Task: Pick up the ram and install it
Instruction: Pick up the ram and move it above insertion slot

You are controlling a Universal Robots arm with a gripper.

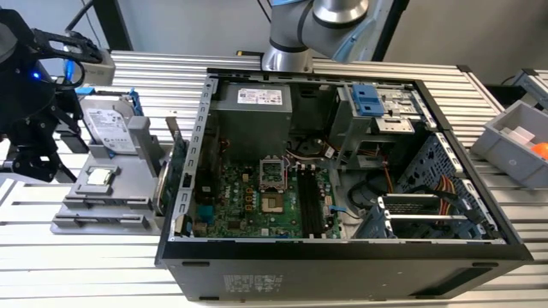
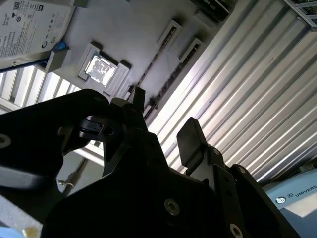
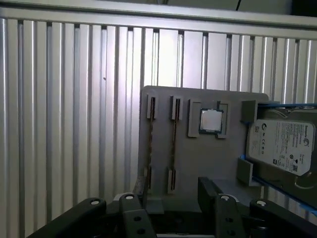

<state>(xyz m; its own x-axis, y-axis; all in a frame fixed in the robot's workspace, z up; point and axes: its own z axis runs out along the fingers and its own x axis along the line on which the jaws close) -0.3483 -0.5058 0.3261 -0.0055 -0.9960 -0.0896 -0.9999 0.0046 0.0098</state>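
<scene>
While fingers (image 2: 190, 141) hang apart and empty over tray (image 3: 218, 158), ram (image 3: 174, 148) sits edge-up in its slot.

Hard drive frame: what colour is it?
Blue. The frame around the hard drive shows best in the first wrist view.

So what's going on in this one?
The arm's gripper hangs open and empty over the gray parts holder, which lies beside the open computer case. The ram stands edge-on in a holder slot, not yet picked up, near the processor chip and the hard drive.
</scene>
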